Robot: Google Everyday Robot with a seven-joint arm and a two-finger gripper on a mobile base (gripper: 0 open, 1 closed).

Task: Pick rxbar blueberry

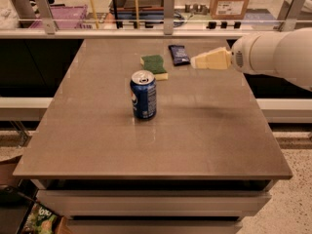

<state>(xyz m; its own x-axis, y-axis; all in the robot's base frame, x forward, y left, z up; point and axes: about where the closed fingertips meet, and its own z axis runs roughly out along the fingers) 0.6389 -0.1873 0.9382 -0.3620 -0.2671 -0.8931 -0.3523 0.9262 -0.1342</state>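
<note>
Brown surface [204,140], viewed from the front and above, with a rail [122,32] running along its far edge. We found the rxbar [179,54] lying flat near that far edge, a little right of centre, its long side running away from the camera. Just to its left lay a green-and-yellow sponge [154,66], near the bar but apart from it. A blue can [144,94] stood upright nearer the camera, in front of the sponge and well apart from the bar. A white arm [278,52] entered from the right. Its pale gripper [196,61] pointed left and hung above the surface, just right of the rxbar's near end and not touching it. We could not tell whether the gripper was released or clenched. A faint shadow [219,113] lay on the surface below the arm.
</note>
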